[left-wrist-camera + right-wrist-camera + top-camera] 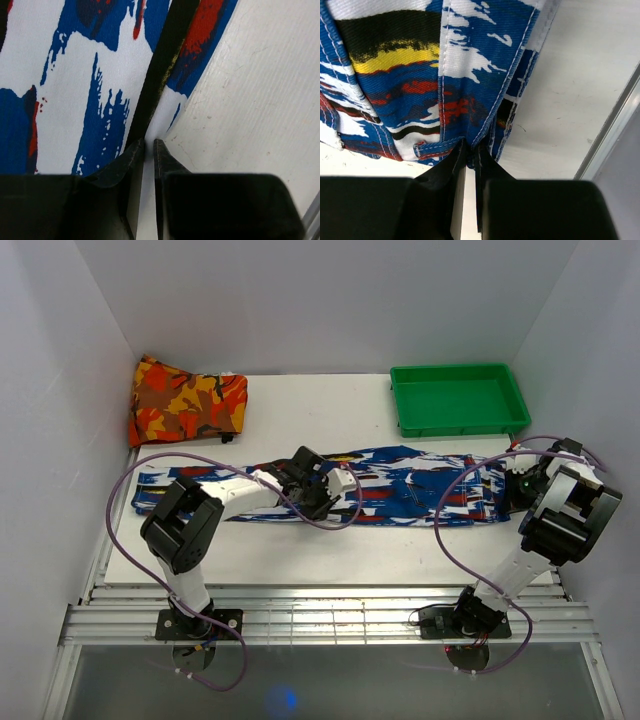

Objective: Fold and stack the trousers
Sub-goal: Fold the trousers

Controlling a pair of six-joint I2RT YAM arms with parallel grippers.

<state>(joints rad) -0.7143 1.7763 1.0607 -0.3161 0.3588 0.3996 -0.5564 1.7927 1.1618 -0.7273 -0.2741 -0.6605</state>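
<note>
The trousers (400, 485), in a blue, white and black print with red and yellow patches, lie stretched flat across the table from left to right. My left gripper (318, 495) sits at the middle of their near edge. In the left wrist view its jaws (149, 145) are parting at the hem of the fabric (75, 75). My right gripper (515, 490) is at the right end. In the right wrist view its jaws (470, 147) are shut on the stitched waistband edge (485, 120), next to a belt loop.
A green tray (455, 370) stands at the back right. A folded orange, red and yellow cloth (185, 400) lies at the back left. White walls close in on three sides. A slatted metal rail (320, 615) runs along the near table edge.
</note>
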